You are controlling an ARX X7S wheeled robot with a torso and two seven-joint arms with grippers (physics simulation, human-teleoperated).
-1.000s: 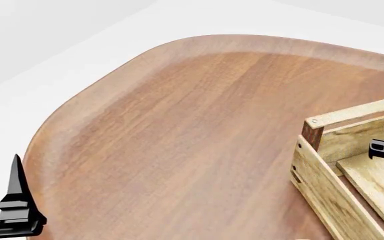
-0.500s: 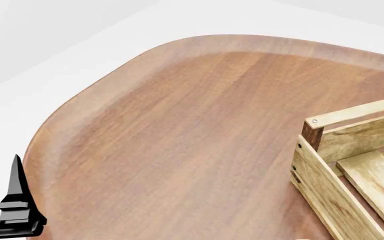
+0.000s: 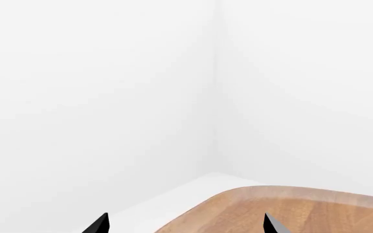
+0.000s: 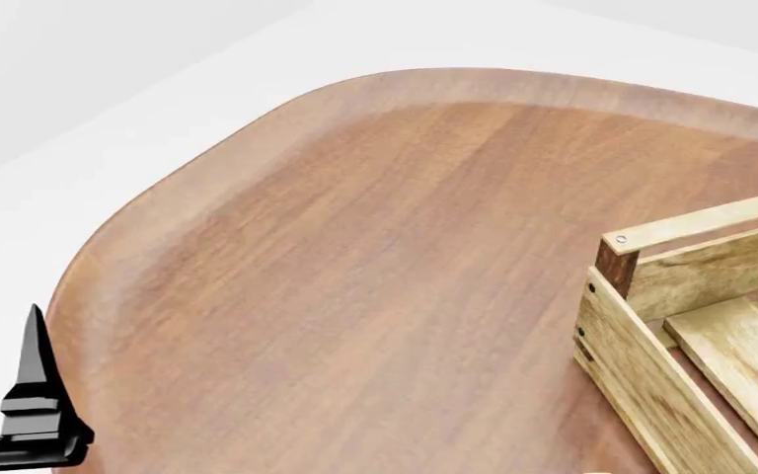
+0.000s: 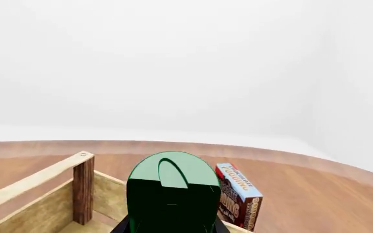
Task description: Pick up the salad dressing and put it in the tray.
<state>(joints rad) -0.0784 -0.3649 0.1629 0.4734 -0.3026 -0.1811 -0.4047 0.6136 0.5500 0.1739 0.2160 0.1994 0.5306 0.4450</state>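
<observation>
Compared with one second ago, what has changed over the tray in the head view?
The right gripper, seen one second ago over the tray at the head view's right edge, has left that view. In the right wrist view a green bottle fills the foreground above the tray. The left gripper, table and tray stayed put.

table: one (image 4: 393, 247)
tray: one (image 4: 643, 375)
green bottle: one (image 5: 172, 189)
pudding box: one (image 5: 238, 196)
left gripper: one (image 4: 31, 415)

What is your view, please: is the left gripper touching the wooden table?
Cannot tell. The left gripper sits by the wooden table edge in head and wrist views, but neither shows contact or a gap plainly.
</observation>
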